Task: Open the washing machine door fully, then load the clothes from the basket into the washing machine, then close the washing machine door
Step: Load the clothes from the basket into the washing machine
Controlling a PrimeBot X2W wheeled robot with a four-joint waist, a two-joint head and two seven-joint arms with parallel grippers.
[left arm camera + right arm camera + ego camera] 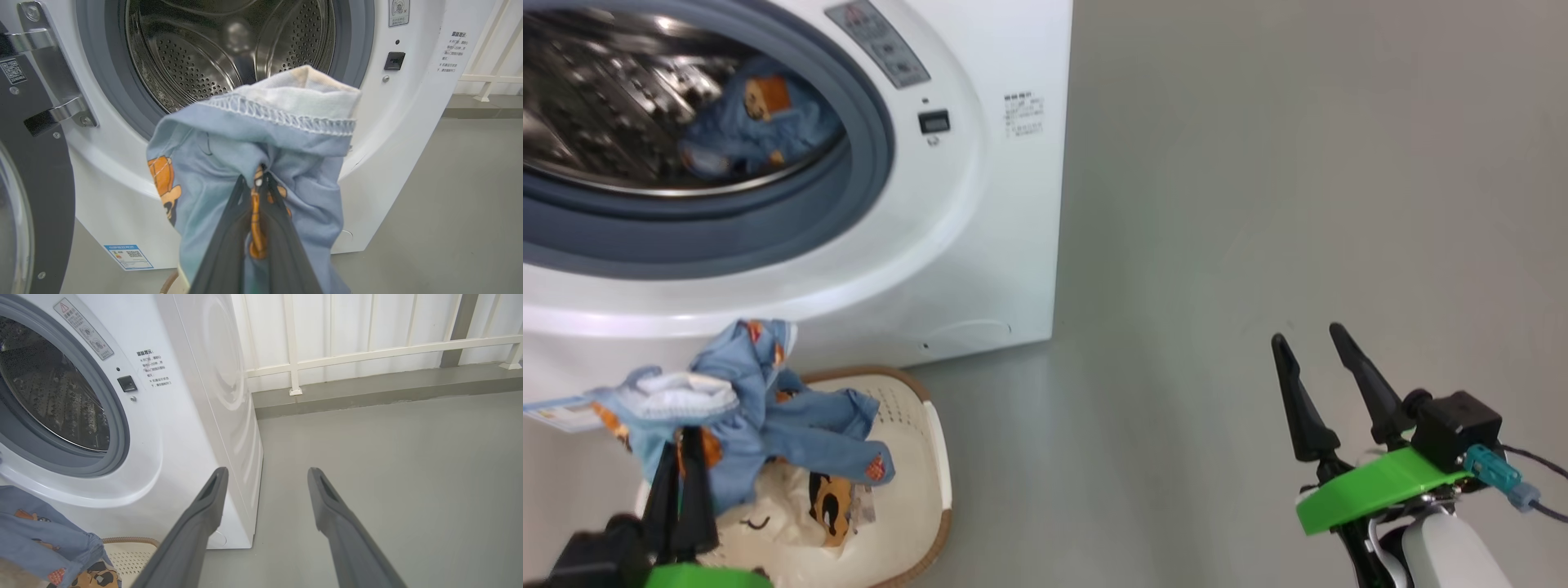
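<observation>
We're loading: left fingers (233, 232) pinch the clothes (212, 155) above the basket (907, 416). Next, lift into the drum (196, 61). Right fingers (196, 522) spread wide.

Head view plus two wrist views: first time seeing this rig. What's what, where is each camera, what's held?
It is a two-armed robot on wheels. The head view looks down from its head; each wrist view looks along one hand's two dark fingers. The left hand is shut on a blue bear-print garment, held up over the basket on the grey floor. A cream cloth lies in the basket. The washing machine stands with its door open, and another blue piece lies in the drum. The right hand is open and empty, off to the side.
</observation>
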